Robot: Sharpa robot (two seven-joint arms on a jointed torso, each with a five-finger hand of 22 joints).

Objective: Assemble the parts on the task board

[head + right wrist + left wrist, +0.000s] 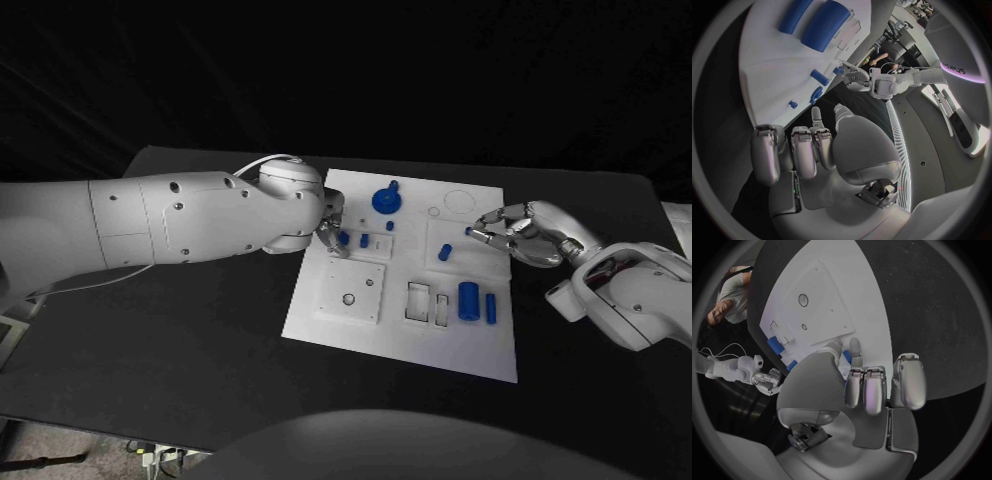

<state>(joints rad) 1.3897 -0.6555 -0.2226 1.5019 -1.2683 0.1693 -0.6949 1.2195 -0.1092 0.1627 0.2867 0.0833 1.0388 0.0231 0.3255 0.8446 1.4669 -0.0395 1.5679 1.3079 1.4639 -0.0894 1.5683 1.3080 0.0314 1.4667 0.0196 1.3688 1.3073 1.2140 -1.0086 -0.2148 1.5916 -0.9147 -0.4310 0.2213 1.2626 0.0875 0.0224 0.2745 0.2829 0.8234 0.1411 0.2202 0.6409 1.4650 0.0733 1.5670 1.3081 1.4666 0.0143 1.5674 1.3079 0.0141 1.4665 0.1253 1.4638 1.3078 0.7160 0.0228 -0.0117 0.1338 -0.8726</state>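
The left hand's (326, 222) fingers (856, 351) pinch a small blue peg-shaped part (342, 238) at the left edge of the white rectangular task board (368, 335). The right hand (528, 233) hovers at the board's right edge — fingers curled in, holding nothing. Other blue parts — a round knob (387, 200), a thick cylinder (467, 301), a slim bar (490, 308) — sit on the board, which lies on the black worktop (173, 350).

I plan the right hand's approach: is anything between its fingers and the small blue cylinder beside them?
Nothing visible: in the head view only bare task board lies between the right hand and the small blue cylinder.
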